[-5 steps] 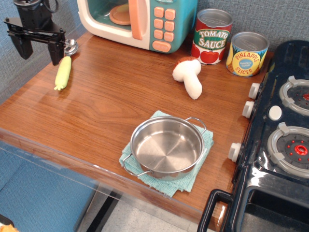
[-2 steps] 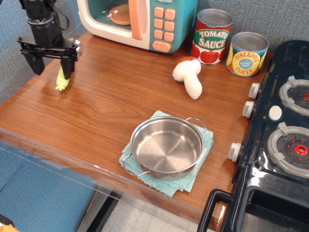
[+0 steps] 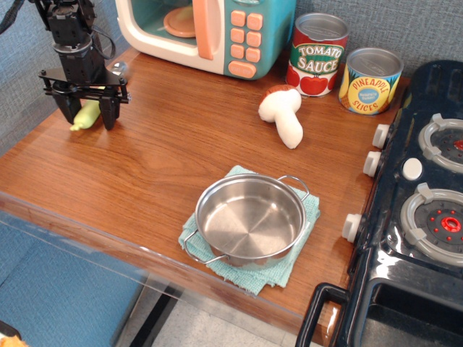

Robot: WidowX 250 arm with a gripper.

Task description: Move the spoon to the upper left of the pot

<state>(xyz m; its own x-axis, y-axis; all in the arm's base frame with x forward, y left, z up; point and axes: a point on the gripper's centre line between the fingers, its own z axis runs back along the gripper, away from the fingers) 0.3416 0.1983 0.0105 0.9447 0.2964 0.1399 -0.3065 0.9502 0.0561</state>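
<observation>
Here, gripper [image 3: 87,116] low over spoon [image 3: 85,116] at the table's [image 3: 166,144] far left.
Jaws stand apart, straddling the handle (contact unclear); pot [image 3: 250,219] sits well apart on a cloth [image 3: 293,260].

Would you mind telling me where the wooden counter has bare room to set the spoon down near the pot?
The widest bare patch lies between the gripper over the spoon, the toy microwave, the mushroom and the pot. A narrower strip runs along the front edge, left of the pot's cloth. It is crowded at the back right, around the cans and stove.
</observation>
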